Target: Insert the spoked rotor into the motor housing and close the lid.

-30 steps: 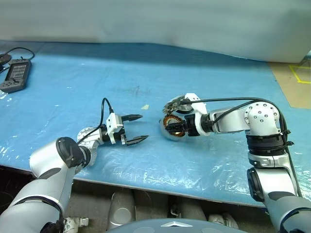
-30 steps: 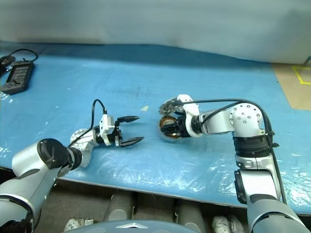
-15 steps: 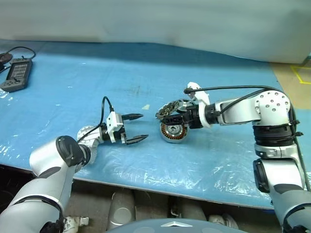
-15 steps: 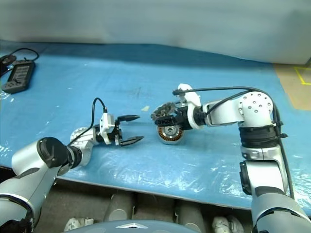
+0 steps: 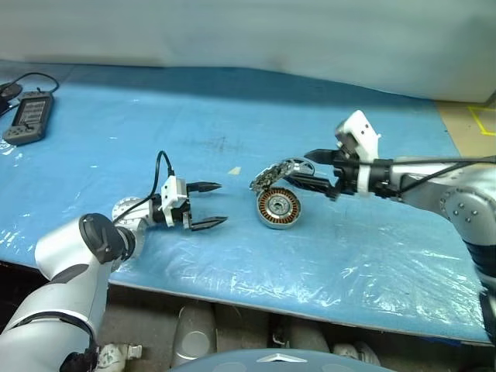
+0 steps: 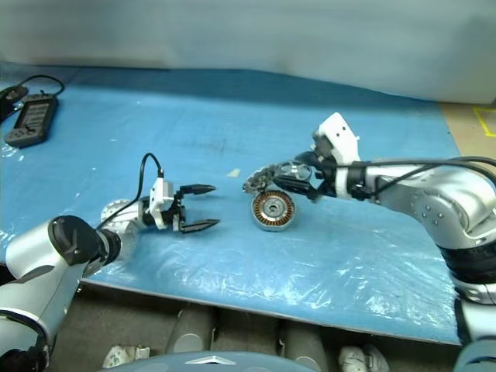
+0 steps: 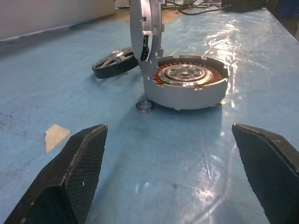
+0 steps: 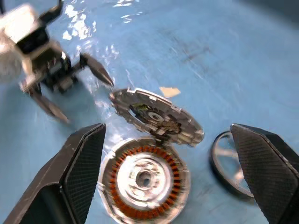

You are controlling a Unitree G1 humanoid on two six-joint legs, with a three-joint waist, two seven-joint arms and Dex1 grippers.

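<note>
Resting on the blue sheet (image 5: 372, 256), the motor housing (image 5: 279, 208) shows its lid (image 5: 273, 173) raised, the spoked rotor (image 7: 116, 65) beside it, between the wide-open, empty left gripper (image 5: 214, 204) and right gripper (image 5: 316, 169).

We see even, cool overhead light, white glare streaks on the wrinkled blue plastic sheet (image 5: 232, 263), soft short shadows, motion blur in the right wrist view, and out-of-focus fingertips (image 7: 79, 172) close to the lens.
</note>
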